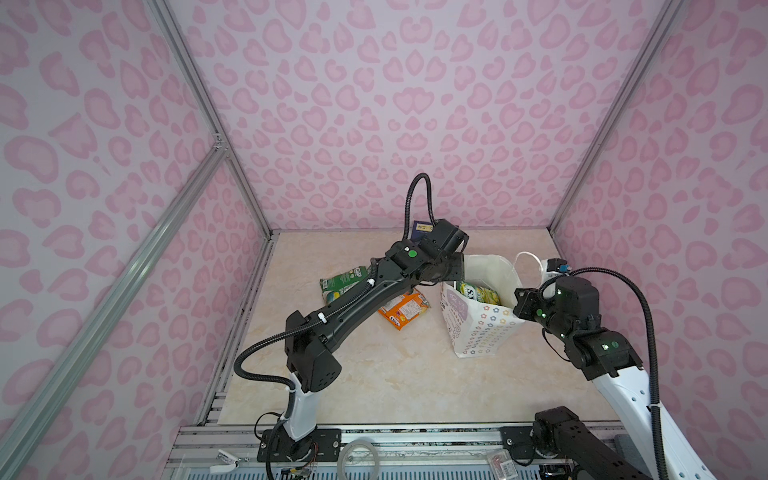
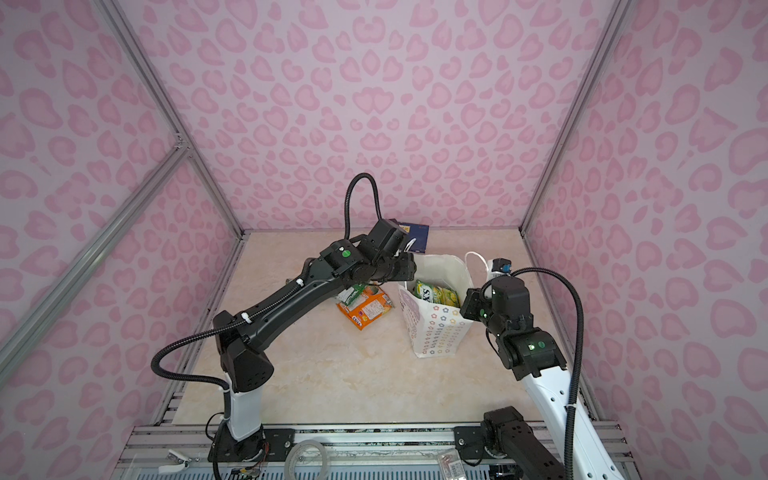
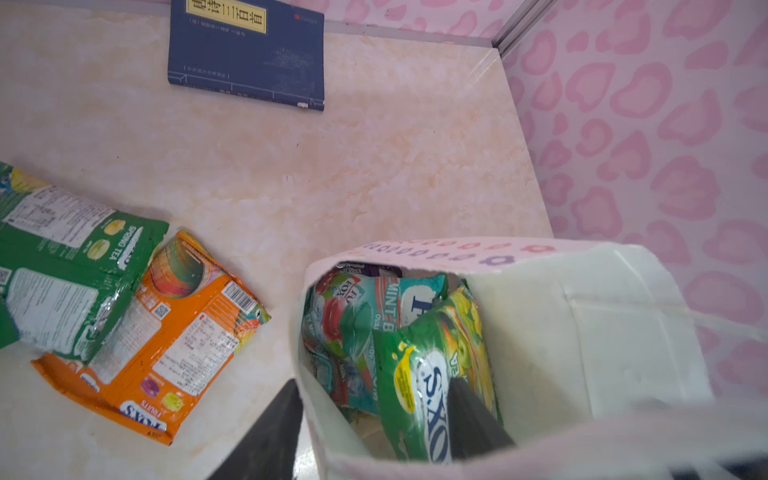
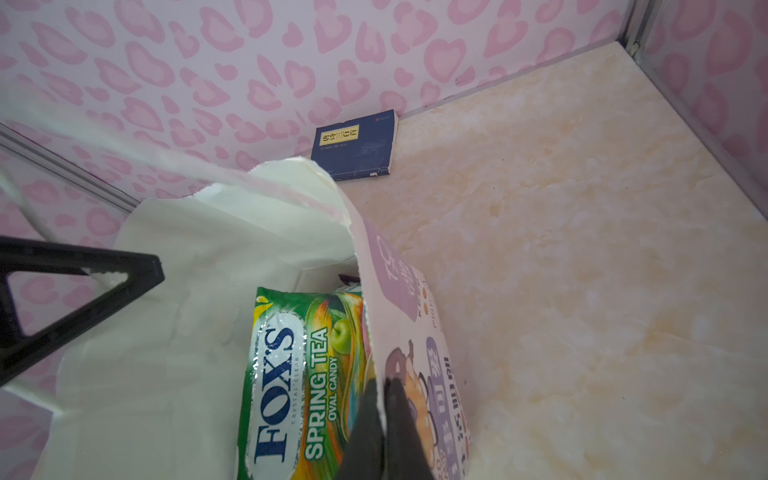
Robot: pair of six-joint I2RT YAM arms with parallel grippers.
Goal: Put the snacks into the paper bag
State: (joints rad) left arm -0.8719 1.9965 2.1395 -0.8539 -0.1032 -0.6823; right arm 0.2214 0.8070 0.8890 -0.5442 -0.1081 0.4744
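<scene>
Entry: paper bag. My right gripper fingers pinch its rim; left gripper fingers spread, straddling a wall. Risk: I reckon withdrawing could snag, toppling it.

**Both arms reach inward: one tool parted, one pinched**

The left arm rises from its base at the near edge and bends sharply at the elbow. Its long black link stretches away and to the right, and the wrist turns the left tool rightward. In the left wrist view its two dark fingers stand well apart, one on each side of a wall of the paper bag.

The right arm climbs from the near right corner on its white link. It bends at the elbow and aims the right tool leftward. In the right wrist view its fingertips are pressed together on the bag's rim.
</scene>
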